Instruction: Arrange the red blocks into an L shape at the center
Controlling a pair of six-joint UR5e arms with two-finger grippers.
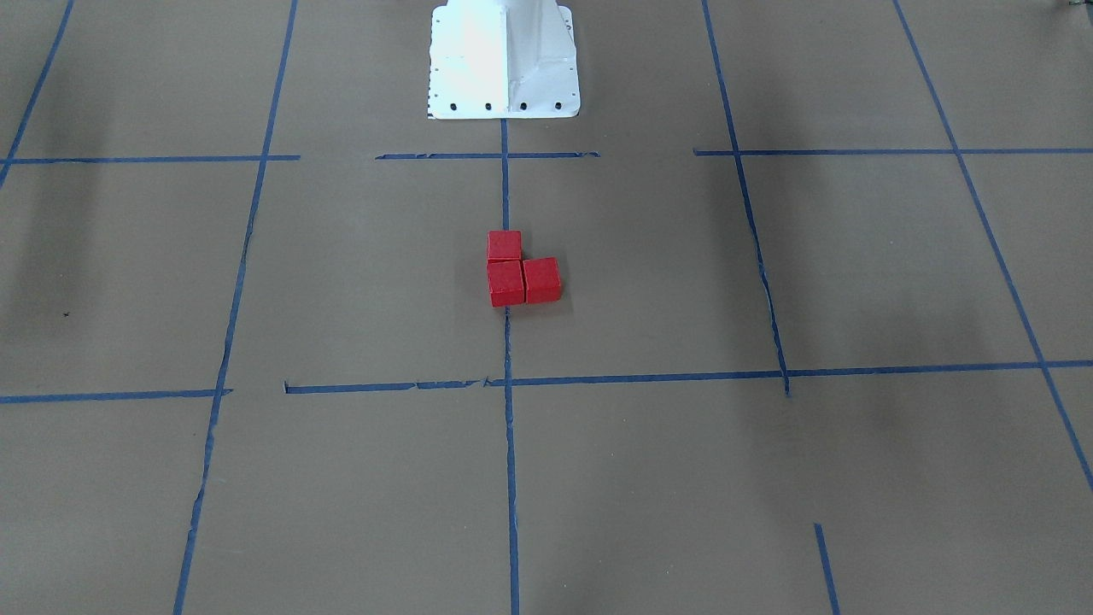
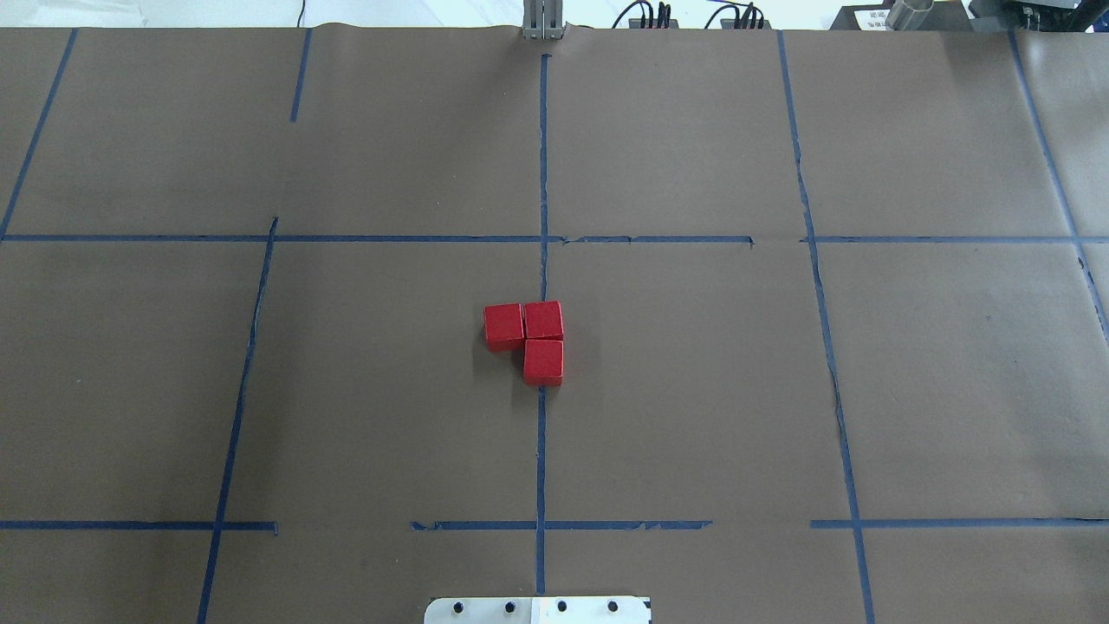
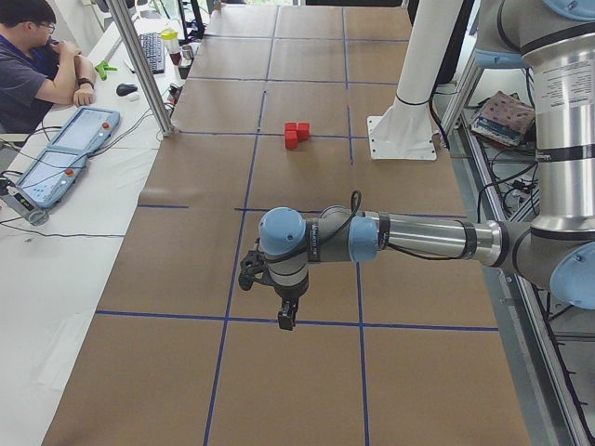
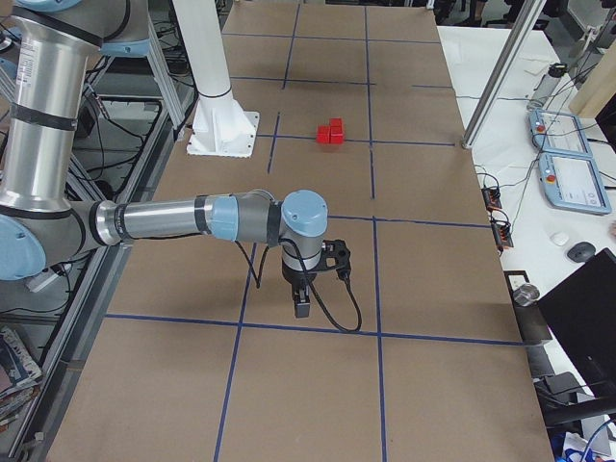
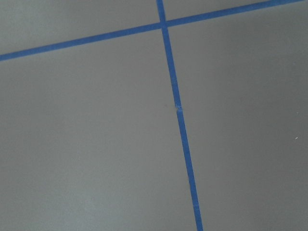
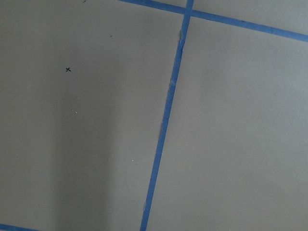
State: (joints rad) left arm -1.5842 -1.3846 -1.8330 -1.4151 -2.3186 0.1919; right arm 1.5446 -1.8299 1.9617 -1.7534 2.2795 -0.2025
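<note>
Three red blocks (image 1: 505,283) sit touching in an L at the center (image 2: 606,347) of the brown paper, on the middle blue tape line (image 2: 541,433). In the overhead view two blocks (image 2: 503,326) lie side by side and a third (image 2: 543,361) sits nearer the robot under the right one. The same cluster shows small in both side views (image 3: 296,133) (image 4: 331,132). My left gripper (image 3: 286,321) hangs over bare paper far from the blocks, and so does my right gripper (image 4: 301,310). I cannot tell whether either is open or shut. Both wrist views show only paper and tape.
The white robot base (image 1: 504,60) stands on the robot's side of the blocks. A person (image 3: 33,65) sits at a side table with a teach pendant (image 3: 70,153). A metal post (image 3: 149,70) rises at the table's far edge. More pendants (image 4: 568,178) lie beyond it.
</note>
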